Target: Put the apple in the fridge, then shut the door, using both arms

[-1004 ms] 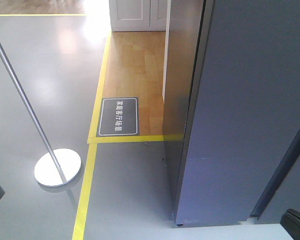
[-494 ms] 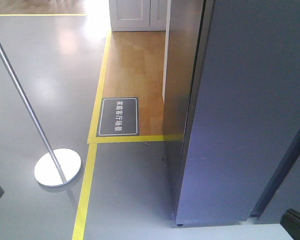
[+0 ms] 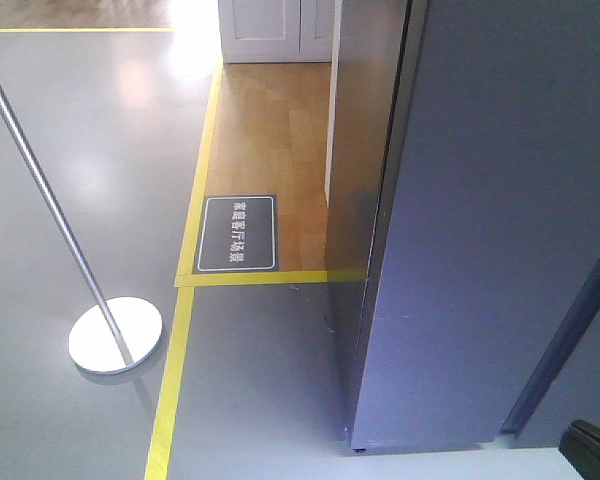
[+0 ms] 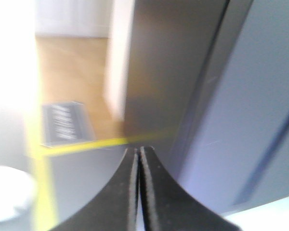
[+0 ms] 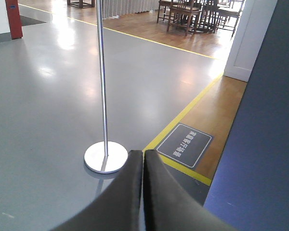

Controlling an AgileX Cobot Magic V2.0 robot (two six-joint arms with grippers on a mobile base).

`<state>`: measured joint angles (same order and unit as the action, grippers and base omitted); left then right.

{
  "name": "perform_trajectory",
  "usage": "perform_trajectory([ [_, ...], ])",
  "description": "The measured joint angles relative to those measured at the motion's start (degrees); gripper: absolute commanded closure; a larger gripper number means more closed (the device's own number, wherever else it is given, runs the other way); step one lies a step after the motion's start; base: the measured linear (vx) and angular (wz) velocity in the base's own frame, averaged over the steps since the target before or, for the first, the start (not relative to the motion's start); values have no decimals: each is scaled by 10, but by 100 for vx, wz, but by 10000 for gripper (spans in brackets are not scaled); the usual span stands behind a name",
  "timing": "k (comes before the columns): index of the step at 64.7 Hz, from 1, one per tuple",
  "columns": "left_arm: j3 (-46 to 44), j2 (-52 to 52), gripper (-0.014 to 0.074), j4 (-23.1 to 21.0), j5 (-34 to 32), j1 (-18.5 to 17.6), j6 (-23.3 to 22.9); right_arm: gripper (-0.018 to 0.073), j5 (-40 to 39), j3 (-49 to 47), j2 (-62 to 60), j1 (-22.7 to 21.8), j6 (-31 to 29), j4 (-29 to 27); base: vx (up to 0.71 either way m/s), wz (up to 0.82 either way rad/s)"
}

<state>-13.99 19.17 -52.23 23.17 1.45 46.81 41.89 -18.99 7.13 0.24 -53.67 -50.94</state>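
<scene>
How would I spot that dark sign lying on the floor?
Start at the tall dark grey fridge on the right. Left of it lies a wooden floor strip edged with yellow tape. The dark rectangular floor sign sits in its near corner, the only thing bearing white lettering.

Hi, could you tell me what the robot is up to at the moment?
Nothing is being handled right now. The left hand and the right hand are both shut and empty, with nothing between their fingers. The robot faces the dark grey fridge from outside; its door looks closed from here and no apple shows in any view. On the grey floor to the left stand a metal pole on a round base, yellow floor tape and a dark floor sign.
</scene>
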Motion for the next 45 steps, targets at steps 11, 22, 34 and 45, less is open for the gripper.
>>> perform_trajectory([
  [11,0,0,603,74,-32,0,27,562,0,0,0,0,0,0,0,0],
  [22,41,-53,603,84,-93,0,30,562,0,0,0,0,0,0,0,0],
  [34,123,-171,603,84,-150,5,20,562,0,0,0,0,0,0,0,0],
  [45,153,-198,603,112,-164,21,-3,562,1,0,0,0,0,0,0,0],
])
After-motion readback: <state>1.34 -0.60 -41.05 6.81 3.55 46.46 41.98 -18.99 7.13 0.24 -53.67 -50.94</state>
